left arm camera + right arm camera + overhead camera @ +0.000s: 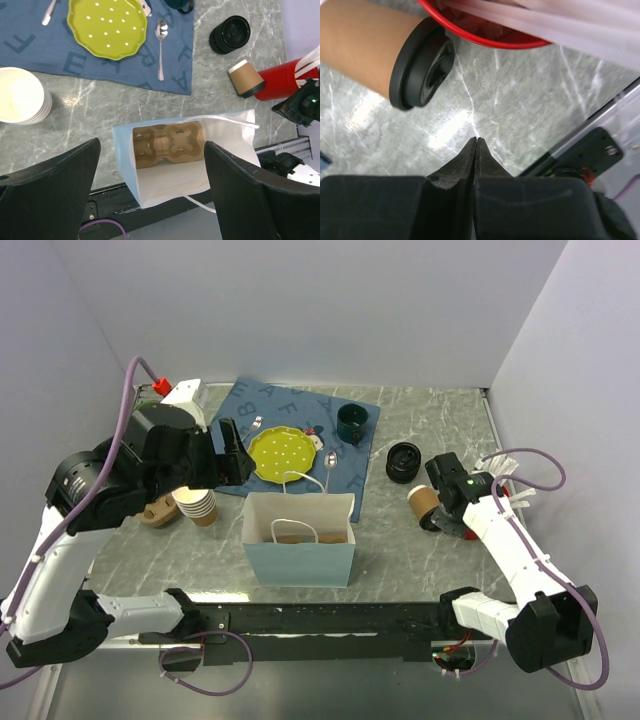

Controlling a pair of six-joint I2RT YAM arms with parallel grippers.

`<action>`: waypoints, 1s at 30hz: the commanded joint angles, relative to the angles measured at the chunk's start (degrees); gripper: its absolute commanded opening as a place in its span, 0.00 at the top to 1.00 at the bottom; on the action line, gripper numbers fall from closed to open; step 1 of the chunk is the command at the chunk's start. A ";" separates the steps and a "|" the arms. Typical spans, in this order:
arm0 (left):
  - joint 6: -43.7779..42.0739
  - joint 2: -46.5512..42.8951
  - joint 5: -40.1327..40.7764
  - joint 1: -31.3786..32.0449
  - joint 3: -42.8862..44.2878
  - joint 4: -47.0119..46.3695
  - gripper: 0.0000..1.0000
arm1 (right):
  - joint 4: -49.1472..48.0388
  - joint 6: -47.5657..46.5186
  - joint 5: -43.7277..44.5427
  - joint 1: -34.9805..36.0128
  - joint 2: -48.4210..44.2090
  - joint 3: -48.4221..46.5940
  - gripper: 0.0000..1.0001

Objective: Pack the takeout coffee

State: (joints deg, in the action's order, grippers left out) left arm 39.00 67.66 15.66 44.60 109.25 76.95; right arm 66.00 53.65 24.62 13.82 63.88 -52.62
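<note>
Right of the paper bag [300, 545], the takeout coffee [421, 502] lies on its side on the table [430, 415], lid toward your right gripper [476, 146]. That gripper's fingers are pressed together on nothing, just short of the lid. Advance like that and you'll likely shove the cup so it rolls against the red container [280, 82] or farther from the bag. Your left gripper [150, 192] hangs spread wide above the bag, holding nothing.

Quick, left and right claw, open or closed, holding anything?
Left claw: open, empty, over the paper bag.
Right claw: closed on nothing; the takeout coffee lies on its side, apart from it.
</note>
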 commanded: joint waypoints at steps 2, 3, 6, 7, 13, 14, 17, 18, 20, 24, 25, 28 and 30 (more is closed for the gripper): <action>-0.51 -2.62 4.02 -0.13 -0.88 -1.89 0.09 | 1.86 -8.55 2.80 -0.20 -0.86 -4.68 1.00; -0.42 -2.79 4.55 -0.13 -0.97 -1.71 0.09 | 0.90 -9.17 2.71 -0.20 -1.21 -4.86 1.00; -0.07 -4.11 4.38 -0.13 -2.20 -2.50 0.08 | -1.04 -7.43 4.29 -0.38 -0.25 -6.35 0.80; 0.02 -4.37 3.68 -0.13 -2.98 -3.20 0.08 | -1.57 -5.68 5.43 -0.38 0.54 -6.96 0.60; 0.46 -4.99 2.27 -0.13 -3.35 -2.16 0.07 | -5.88 -3.47 7.02 -0.99 8.01 -9.60 0.48; 0.63 -4.91 2.10 -0.13 -3.17 -1.20 0.07 | -6.23 -2.68 7.02 -1.08 8.54 -9.69 0.46; 1.07 -4.90 1.57 -0.13 -3.08 0.48 0.07 | -7.10 2.50 6.67 -1.08 8.29 -8.21 0.44; 1.25 -4.90 1.31 -0.13 -3.43 0.75 0.07 | -7.72 4.60 6.41 -1.08 8.02 -7.50 0.44; 1.60 -4.91 0.78 -0.13 -3.69 1.01 0.07 | -9.13 6.37 6.40 -1.08 7.49 -5.48 0.44; 1.95 -4.29 -0.19 -0.13 -3.34 1.62 0.08 | -10.27 10.41 6.58 -1.17 8.98 -4.33 0.44; 1.87 -4.03 -0.37 -0.13 -3.34 1.54 0.08 | -10.19 10.95 6.32 -1.17 9.51 -4.59 0.44; 1.87 -3.76 -0.81 -0.13 -3.61 1.54 0.08 | -9.40 13.67 5.79 -1.17 11.27 -5.12 0.42; 1.95 -3.67 -0.98 -0.13 -3.78 1.54 0.08 | -9.92 14.72 5.79 -1.17 11.71 -4.86 0.41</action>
State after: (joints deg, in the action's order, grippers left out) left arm 40.18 63.68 16.03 44.60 105.34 77.47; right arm 57.39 62.87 28.80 12.97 74.54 -57.14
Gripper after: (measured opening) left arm 0.922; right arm 0.578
